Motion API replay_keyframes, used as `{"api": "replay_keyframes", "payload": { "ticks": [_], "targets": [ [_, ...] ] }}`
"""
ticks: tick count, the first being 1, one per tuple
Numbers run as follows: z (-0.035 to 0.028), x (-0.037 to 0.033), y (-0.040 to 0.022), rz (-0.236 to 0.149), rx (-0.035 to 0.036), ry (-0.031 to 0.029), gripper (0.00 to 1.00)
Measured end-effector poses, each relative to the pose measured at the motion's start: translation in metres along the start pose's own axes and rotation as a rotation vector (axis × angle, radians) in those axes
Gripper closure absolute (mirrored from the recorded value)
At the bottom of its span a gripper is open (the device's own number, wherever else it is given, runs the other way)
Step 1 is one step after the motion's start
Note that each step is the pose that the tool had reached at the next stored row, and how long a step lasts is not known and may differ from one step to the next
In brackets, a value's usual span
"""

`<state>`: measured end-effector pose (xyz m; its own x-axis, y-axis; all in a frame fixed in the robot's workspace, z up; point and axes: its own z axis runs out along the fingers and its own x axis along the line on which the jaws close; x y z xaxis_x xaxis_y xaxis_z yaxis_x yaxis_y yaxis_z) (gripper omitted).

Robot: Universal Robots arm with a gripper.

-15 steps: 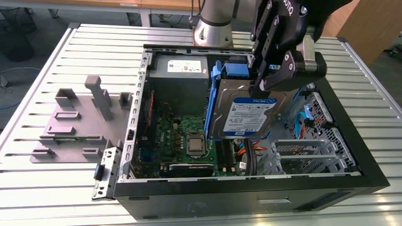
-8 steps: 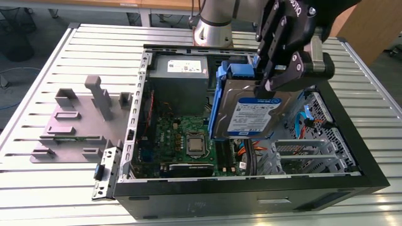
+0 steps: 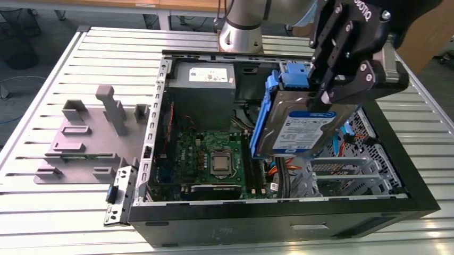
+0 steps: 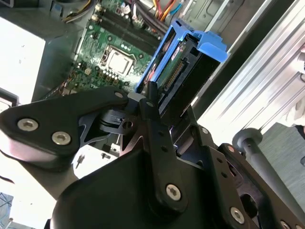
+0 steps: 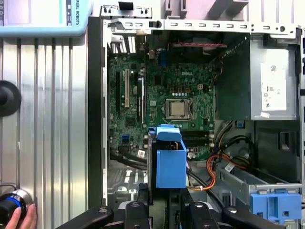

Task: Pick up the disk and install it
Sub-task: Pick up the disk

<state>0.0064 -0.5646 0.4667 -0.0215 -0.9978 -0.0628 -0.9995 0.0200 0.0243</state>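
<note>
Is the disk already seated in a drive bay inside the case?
No: in the exterior view the pincer holds the disk tilted on edge over the open computer case, outside any bay.

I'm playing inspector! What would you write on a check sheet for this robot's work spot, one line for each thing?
Surface: ribbed silver metal table, with an open black computer case lying on it.
Job's things: flat silver hard drive in blue plastic rails, held tilted above the case, not yet in a bay.
Clutter: grey plastic fixture with upright posts on the table at the exterior view's left.
Hand: black robot hand, shut on the hard drive's upper end.
Cables: orange and black wires inside the case, beside the green motherboard.
Surroundings: a person's fingers at a black knob by the table's edge.
</note>
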Motion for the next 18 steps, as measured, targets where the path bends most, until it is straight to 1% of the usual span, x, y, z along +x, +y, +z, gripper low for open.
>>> {"api": "replay_keyframes", "payload": {
  "ticks": [2,5,15,18],
  "targets": [
    [0.0001,0.0013,-0.0052,0.0,0.0001,-0.0001,0.65],
    [0.0002,0.0037,-0.011,0.0,0.0001,0.0,0.65],
    [0.0015,0.0155,-0.023,0.002,0.0001,-0.0001,0.65],
    [0.0018,0.0174,-0.0288,0.002,0.0001,-0.0001,0.65]
  ]
}}
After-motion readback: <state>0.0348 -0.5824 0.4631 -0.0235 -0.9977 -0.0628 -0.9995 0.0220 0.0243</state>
